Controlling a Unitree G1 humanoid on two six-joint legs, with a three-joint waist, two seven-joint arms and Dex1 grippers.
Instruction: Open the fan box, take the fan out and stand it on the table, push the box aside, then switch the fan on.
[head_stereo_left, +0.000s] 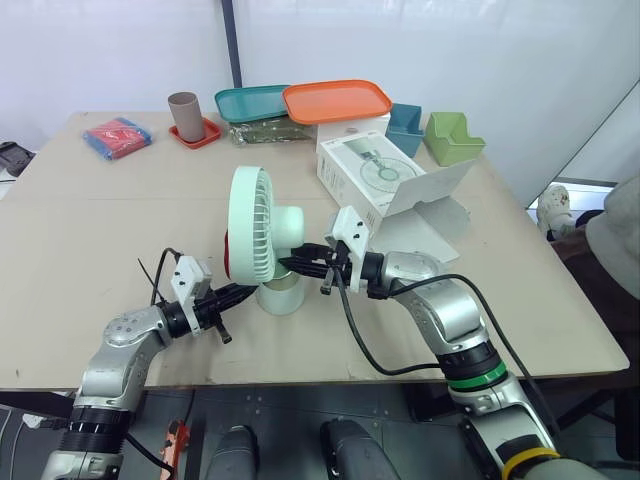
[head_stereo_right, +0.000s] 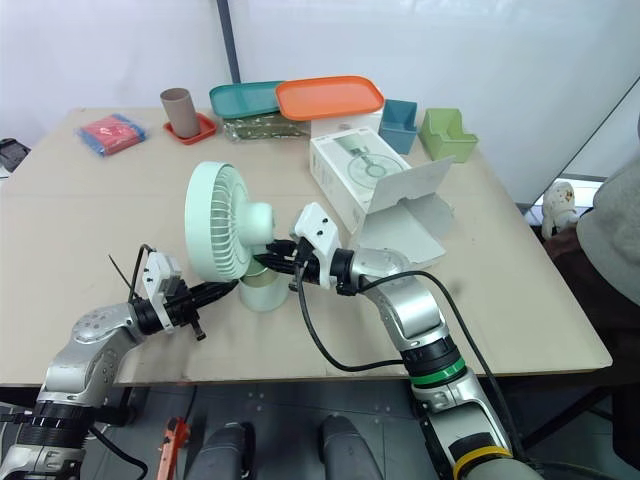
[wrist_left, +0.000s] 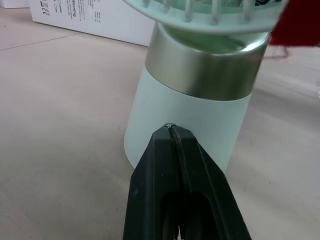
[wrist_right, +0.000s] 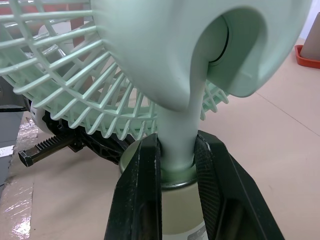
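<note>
- Right gripper (wrist_right: 177, 156): its two black fingers are clamped on the fan neck (wrist_right: 178, 131), one on each side, just above the silver collar of the base.
- Left gripper (wrist_left: 171, 132): fingers pressed together into a single point. The tip sits at the lower wall of the fan base (wrist_left: 187, 117). It looks to be touching, but whether it is pressing cannot be told.
- The pale green desk fan (head_stereo_left: 256, 224) stands upright on the table (head_stereo_left: 100, 230). Its round grille is turned toward 9 o'clock and its motor housing toward 3 o'clock.
- The white fan box (head_stereo_left: 372, 172) lies at 2 o'clock from the fan, near but apart from it. Its end flap (head_stereo_left: 432, 188) hangs open.
- Step in hand, as I judge it: the fan is out and standing and the box is off to one side, so switching on is what remains.
- Next move, likely: the left fingers open, then the right grip lets go of the neck.
- Room: the table is bare between 9 and 10 o'clock of the fan.
- The front table edge lies near at 6 o'clock.
- An orange tray (head_stereo_left: 337, 100), a teal tray (head_stereo_left: 250, 100), a brown cup (head_stereo_left: 184, 114) and a green bin (head_stereo_left: 452, 137) line the far edge.
</note>
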